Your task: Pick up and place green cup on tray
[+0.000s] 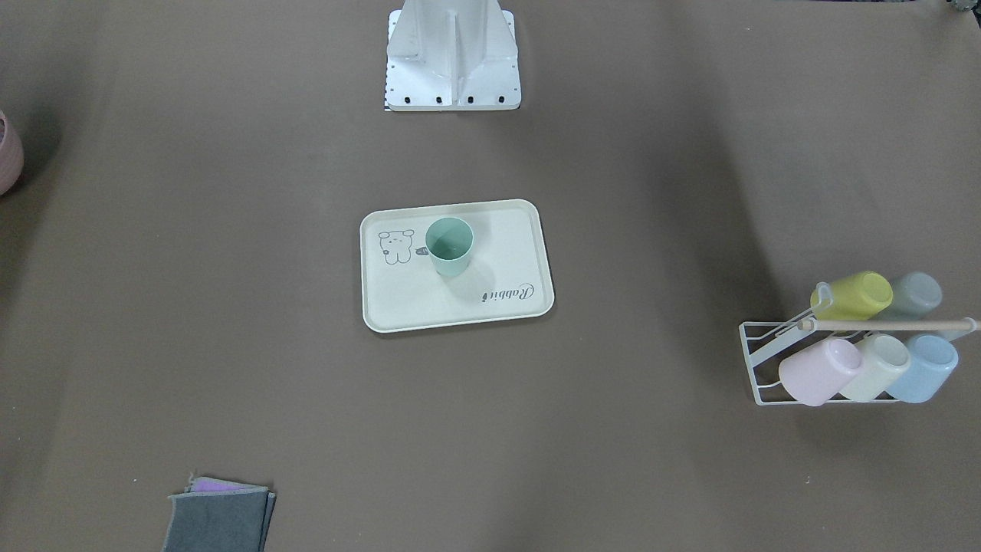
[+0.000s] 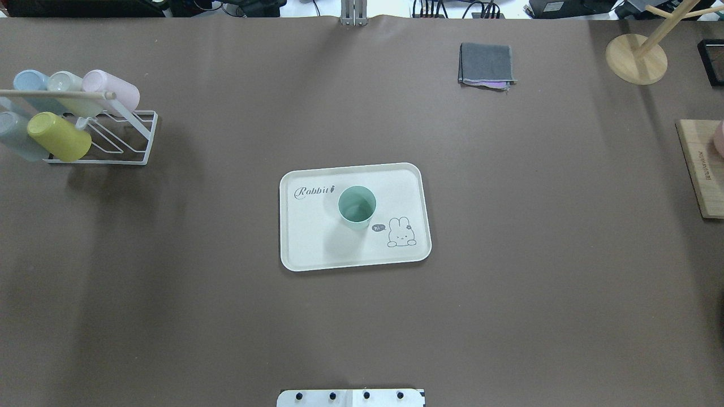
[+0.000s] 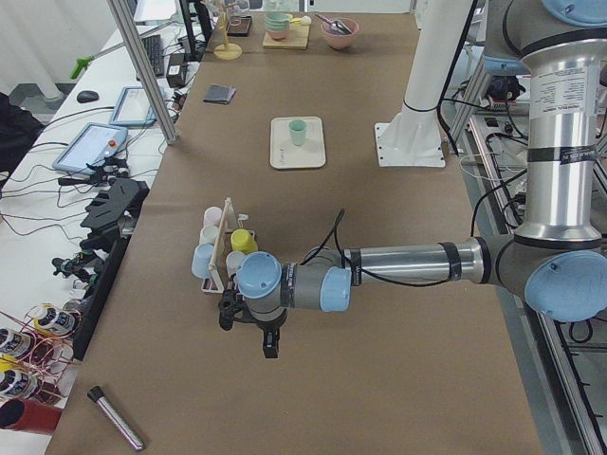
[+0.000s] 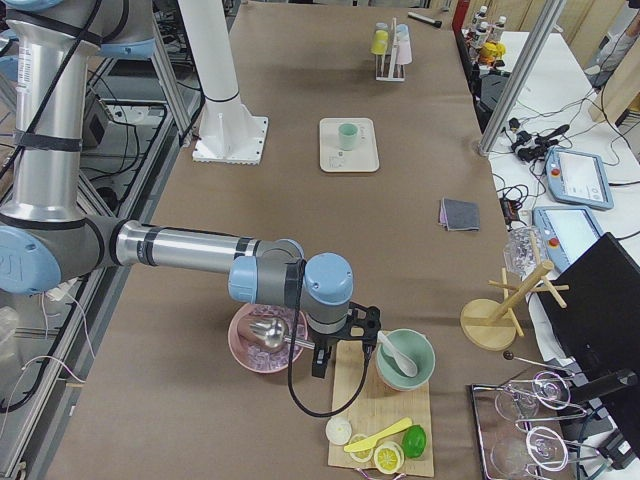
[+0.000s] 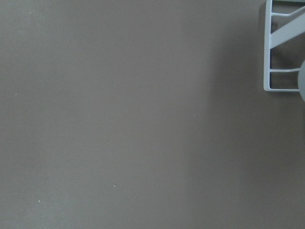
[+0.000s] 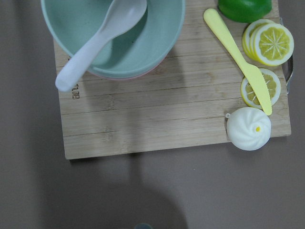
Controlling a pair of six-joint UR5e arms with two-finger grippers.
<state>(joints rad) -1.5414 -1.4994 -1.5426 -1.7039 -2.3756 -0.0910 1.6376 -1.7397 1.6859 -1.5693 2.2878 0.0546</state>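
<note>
The mint green cup (image 1: 449,245) stands upright on the cream-white tray (image 1: 460,310) in the middle of the table, beside the cartoon drawing. It also shows in the overhead view (image 2: 357,206) on the tray (image 2: 317,249). No gripper is near it. My left gripper (image 3: 248,327) hangs over the table near the cup rack, far from the tray; I cannot tell if it is open or shut. My right gripper (image 4: 338,352) hangs over a wooden board at the other table end; I cannot tell its state either.
A white wire rack (image 2: 136,141) holds pastel cups, among them a lime one (image 2: 58,135). A folded grey cloth (image 2: 486,65) lies at the far side. A wooden board (image 6: 167,119) carries a green bowl (image 6: 114,43), lemon slices and a bun. A wooden stand (image 2: 636,56) is at the corner.
</note>
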